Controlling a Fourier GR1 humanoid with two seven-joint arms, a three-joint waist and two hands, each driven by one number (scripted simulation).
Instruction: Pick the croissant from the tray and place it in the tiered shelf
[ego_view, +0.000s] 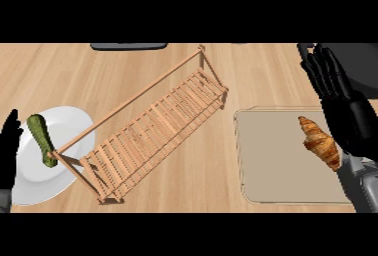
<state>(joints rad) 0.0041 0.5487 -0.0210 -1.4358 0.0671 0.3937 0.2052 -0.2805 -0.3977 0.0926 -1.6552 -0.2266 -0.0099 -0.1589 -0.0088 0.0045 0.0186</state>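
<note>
Head view: the right hand (336, 95) shows at three o'clock, its fingers (319, 62) straight and slightly apart, pointing toward twelve and holding nothing. Its wrist passes just beside the croissant (320, 142); whether they touch I cannot tell. The croissant lies on the beige tray (284, 165) at four o'clock, near the tray's right edge. The wooden slatted shelf (159, 130) stands in the middle, running from seven to one o'clock. A white plate (63, 165) at eight o'clock carries a green vegetable (42, 140). The left hand (9, 150) rests open at nine o'clock.

golden-brown croissant (320, 141), beige tray (273, 165), white plate (44, 175).
</note>
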